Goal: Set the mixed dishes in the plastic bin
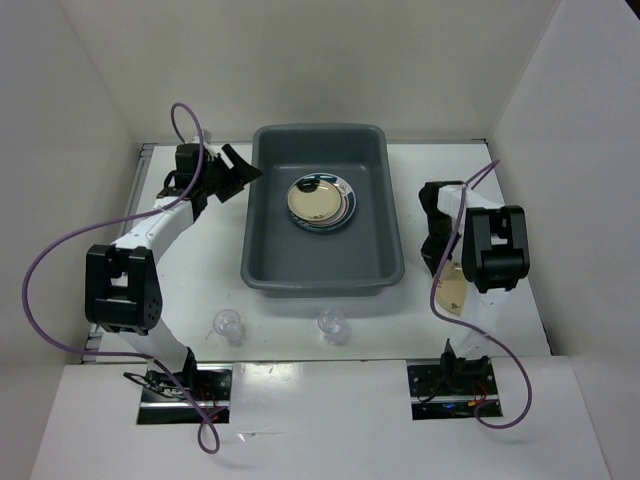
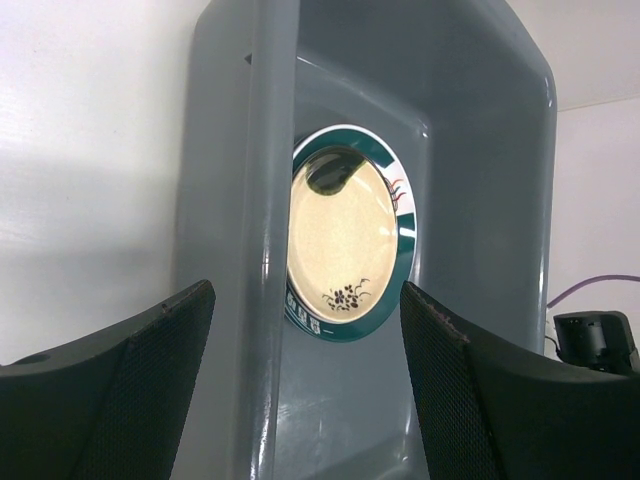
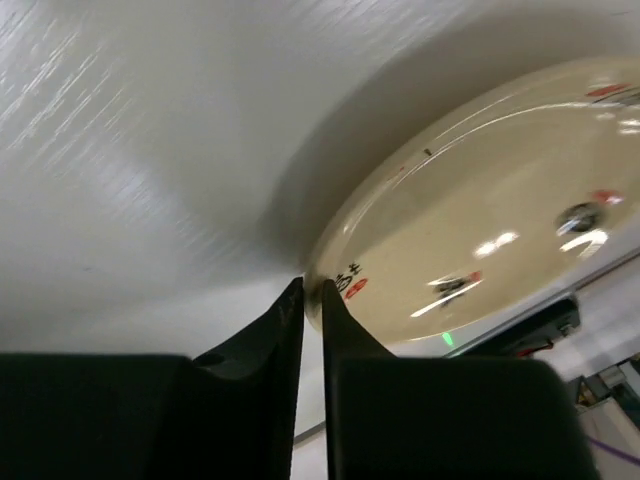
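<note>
The plastic bin (image 1: 320,285) sits mid-table. Inside it a tan plate (image 1: 316,200) lies on a green-rimmed plate (image 1: 345,205). My left gripper (image 1: 240,168) hovers open at the bin's far left rim, holding nothing. In the left wrist view its wide-apart fingers frame the bin wall (image 2: 240,200) and the stacked plates (image 2: 340,235). To the right of the bin, my right gripper (image 3: 312,290) is shut on the rim of another tan plate (image 3: 480,210), tilted off the table. That plate (image 1: 452,292) is partly hidden under the right arm. Two clear cups (image 1: 227,324) (image 1: 331,322) stand near the front edge.
White walls enclose the table on the left, back and right. Purple cables loop from both arms (image 1: 40,290) (image 1: 505,400). The arm bases (image 1: 185,385) (image 1: 452,385) sit at the near edge.
</note>
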`<move>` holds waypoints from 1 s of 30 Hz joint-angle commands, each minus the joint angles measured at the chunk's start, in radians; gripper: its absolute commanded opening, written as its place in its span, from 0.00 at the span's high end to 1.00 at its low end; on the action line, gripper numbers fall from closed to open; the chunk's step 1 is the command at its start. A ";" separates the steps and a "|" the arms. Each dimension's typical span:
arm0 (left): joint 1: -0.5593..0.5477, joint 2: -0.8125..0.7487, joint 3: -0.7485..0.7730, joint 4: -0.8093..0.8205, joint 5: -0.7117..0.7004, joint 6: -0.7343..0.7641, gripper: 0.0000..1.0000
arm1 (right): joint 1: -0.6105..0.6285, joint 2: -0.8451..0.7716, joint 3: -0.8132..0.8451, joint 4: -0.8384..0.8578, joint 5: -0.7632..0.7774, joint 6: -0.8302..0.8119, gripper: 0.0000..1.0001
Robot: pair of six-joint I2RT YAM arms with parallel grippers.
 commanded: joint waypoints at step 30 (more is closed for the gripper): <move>0.003 0.061 0.064 0.038 -0.011 0.010 0.18 | 0.422 -0.035 0.903 0.093 0.219 -0.237 1.00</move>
